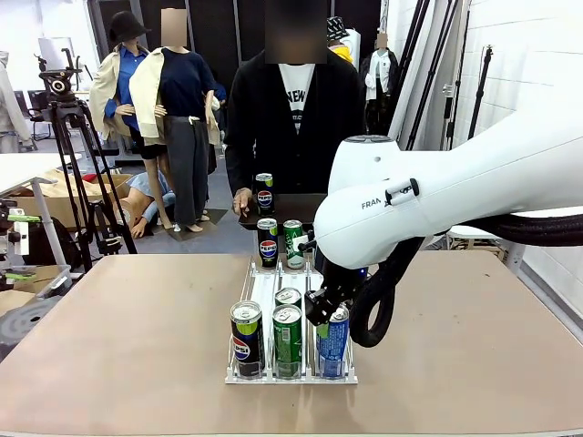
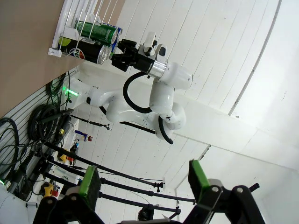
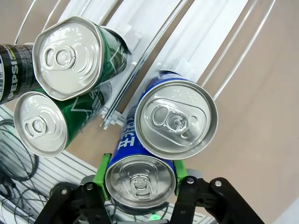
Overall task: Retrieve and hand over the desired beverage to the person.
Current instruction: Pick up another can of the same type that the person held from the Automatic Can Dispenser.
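Grasp made: the right tool is clamped on the blue aluminium can at the near right corner of the clear wire rack. Next, I judge: lift it clear of the green can and carry it to the black-jacketed person at the far edge of the table. The left tool gapes. The right arm hides the lane behind

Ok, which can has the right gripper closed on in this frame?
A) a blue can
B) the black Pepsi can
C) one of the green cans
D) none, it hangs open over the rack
A: in the right wrist view, the right gripper has its green pads pressed against both sides of a blue can, while the green and black cans stand apart from it.
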